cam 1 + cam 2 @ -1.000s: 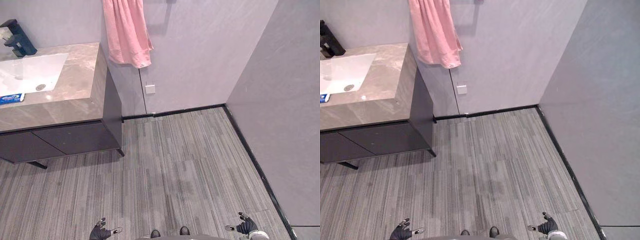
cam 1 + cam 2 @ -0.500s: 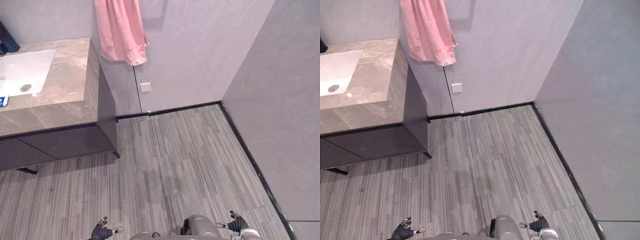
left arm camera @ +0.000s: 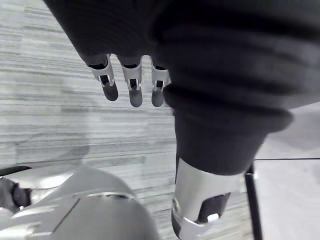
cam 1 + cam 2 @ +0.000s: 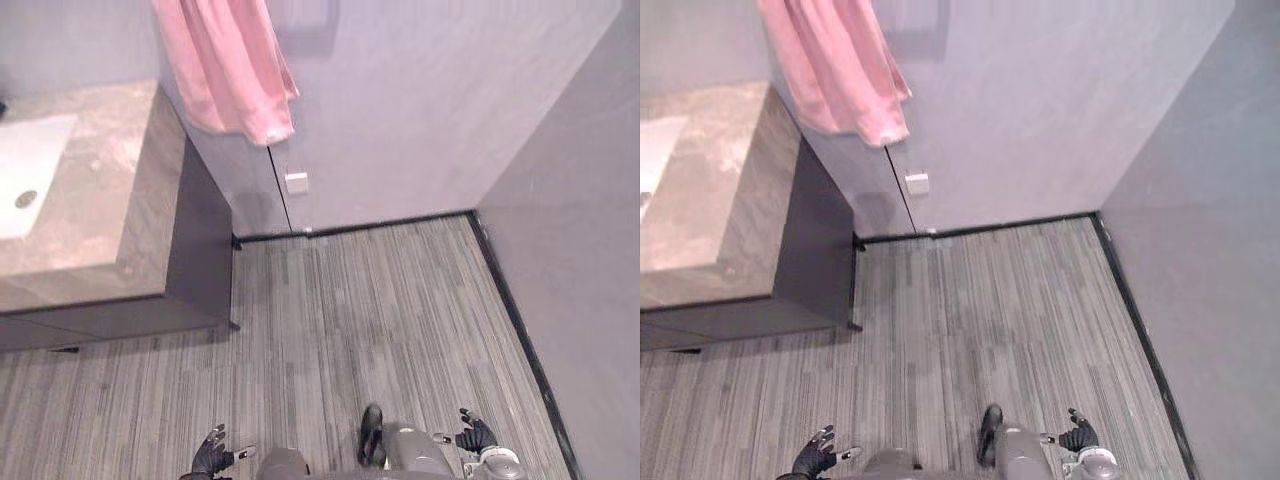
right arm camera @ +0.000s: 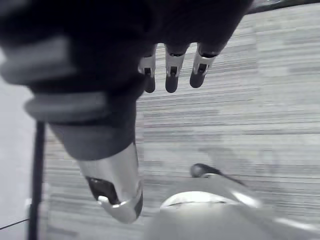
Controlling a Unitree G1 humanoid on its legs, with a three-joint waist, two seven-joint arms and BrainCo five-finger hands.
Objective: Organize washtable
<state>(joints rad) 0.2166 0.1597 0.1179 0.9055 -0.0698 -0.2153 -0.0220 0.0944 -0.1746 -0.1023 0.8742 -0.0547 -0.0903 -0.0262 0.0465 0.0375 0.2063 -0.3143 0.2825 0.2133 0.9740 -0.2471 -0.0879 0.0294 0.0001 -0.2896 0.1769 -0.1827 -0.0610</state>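
The washtable (image 4: 95, 200) stands at the far left, a marble top on a dark cabinet (image 4: 200, 250), with a white sink (image 4: 25, 170) at the view's left edge. My left hand (image 4: 213, 456) hangs low at the bottom left, fingers (image 3: 131, 87) relaxed and holding nothing. My right hand (image 4: 476, 436) hangs low at the bottom right, fingers (image 5: 171, 75) relaxed and empty too. Both hands are far from the washtable, over the floor.
A pink towel (image 4: 225, 65) hangs on the grey wall beside the washtable's right end. A small white wall socket (image 4: 296, 183) sits below it. Grey striped flooring (image 4: 380, 310) runs to a black skirting and a grey wall (image 4: 590, 250) on the right.
I have stepped forward, so the washtable has slid left and the blue item on its top has left the view. Both hands stay low and open.
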